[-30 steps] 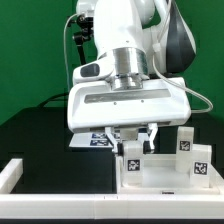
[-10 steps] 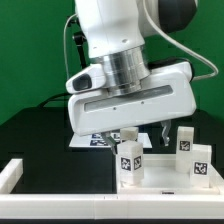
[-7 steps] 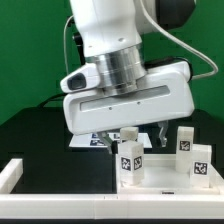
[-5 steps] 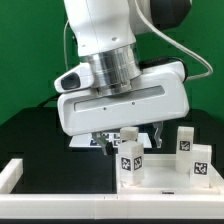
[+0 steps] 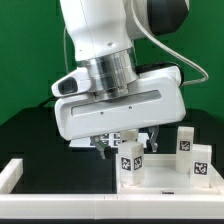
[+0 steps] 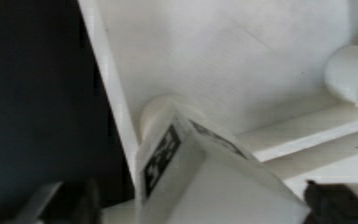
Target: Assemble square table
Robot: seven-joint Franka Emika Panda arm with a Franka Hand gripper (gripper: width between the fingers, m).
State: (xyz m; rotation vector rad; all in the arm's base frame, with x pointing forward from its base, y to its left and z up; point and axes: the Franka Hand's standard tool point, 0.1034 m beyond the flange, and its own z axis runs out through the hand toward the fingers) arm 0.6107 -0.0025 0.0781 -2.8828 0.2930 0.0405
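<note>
- Legs (image 5: 129,158) of the square table, short white blocks with black-and-white tags, stand upright on the white slab (image 5: 160,180), at about 4 o'clock in the exterior view, inside the white rail frame (image 5: 20,172).
- Since three seconds ago the arm has swung toward 9 o'clock and tilted; the nearest leg turned in place, so I judge it is turning that leg.
- Gripper (image 5: 122,143) hangs just behind the nearest leg; its fingers are apart.
- Beneath lies the black table (image 5: 40,130).

Low frontal exterior; close downward wrist.
</note>
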